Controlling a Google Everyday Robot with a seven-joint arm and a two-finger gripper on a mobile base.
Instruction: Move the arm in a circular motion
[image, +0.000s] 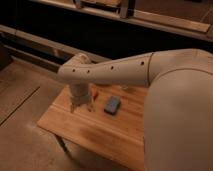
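One arm (115, 70) reaches in from the right, its end effector (80, 106) held over the desk (100, 131), apparently free to circle; its fingers are spread partway.

Dim, warm indoor light, brownish cast throughout. Arm (115, 70) is brightest thing: lit from above, top pale cream, underside shaded. Gripper (81, 106) hangs over far left part of table (100, 135), in arm's shade, soft shadow on wood below. Faint sheen on tabletop. Far background band almost black. No hard glare.
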